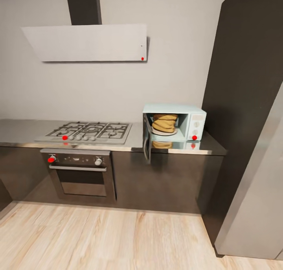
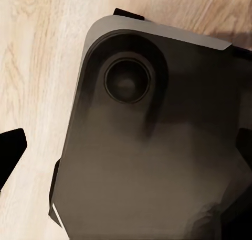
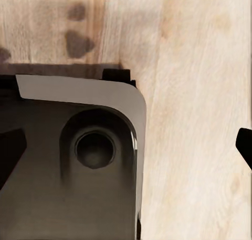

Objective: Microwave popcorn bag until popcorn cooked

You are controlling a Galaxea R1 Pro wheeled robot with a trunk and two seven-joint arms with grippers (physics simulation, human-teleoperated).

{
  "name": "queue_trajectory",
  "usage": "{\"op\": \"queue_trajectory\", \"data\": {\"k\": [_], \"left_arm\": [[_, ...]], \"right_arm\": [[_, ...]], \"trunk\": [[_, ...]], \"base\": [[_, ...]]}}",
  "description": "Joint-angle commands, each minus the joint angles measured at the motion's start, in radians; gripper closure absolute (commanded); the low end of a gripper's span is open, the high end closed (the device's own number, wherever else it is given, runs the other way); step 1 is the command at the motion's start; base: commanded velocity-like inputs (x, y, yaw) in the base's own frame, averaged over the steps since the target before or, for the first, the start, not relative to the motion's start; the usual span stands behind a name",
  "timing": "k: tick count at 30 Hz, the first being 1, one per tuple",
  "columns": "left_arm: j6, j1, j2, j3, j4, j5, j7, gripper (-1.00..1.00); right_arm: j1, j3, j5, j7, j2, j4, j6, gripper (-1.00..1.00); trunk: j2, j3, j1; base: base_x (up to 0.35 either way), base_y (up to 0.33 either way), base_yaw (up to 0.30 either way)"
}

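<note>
- Head view: I look at a long glossy grey steel-look countertop (image 1: 23,130) over dark cabinets, with a pale wood plank floor (image 1: 98,238) in front of it.
- On the right end of that worktop stands the small pale mint-blue microwave (image 1: 192,118), its dark-glass door (image 1: 147,142) swung wide open toward me on the left side.
- The squat tan-yellow paper popcorn bag (image 1: 164,123) with horizontal folds sits inside the microwave cavity, resting on a pale round plate; its reflection shows in the glossy top below.
- A red dot (image 1: 194,137) marks the microwave's control panel, under its two round knobs.
- Left of the microwave I see a steel gas hob (image 1: 92,131) set into the worktop, a built-in black-and-steel oven (image 1: 80,175) beneath it, and a flat grey extractor hood (image 1: 88,42) on the wall above.
- A tall dark cabinet (image 1: 243,85) rises just right of the microwave.
- Left wrist view: the camera looks down on the dark rounded base of the robot (image 2: 157,156) and the wood floor; only black finger edges show at the borders, so I cannot tell how the left gripper stands.
- Right wrist view: the same dark base (image 3: 73,161) and floor; dark slivers at the edges leave me unable to tell the right gripper's state.
</note>
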Motion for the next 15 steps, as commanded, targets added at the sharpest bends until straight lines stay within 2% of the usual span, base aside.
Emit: {"op": "queue_trajectory", "data": {"k": [1,15], "left_arm": [[-0.001,0.0,0.0,0.0,0.0,0.003,0.002,-1.0],[-0.001,0.0,0.0,0.001,0.0,0.003,0.002,-1.0]], "right_arm": [[-0.001,-0.007,0.009,0.002,0.0,0.003,-0.007,-1.0],[-0.001,-0.006,0.012,0.002,0.004,0.002,-0.009,-1.0]], "trunk": [[0.0,-0.001,0.001],[0.0,-0.001,0.001]], "base": [[0.319,0.0,0.0],[0.321,0.0,0.0]]}}
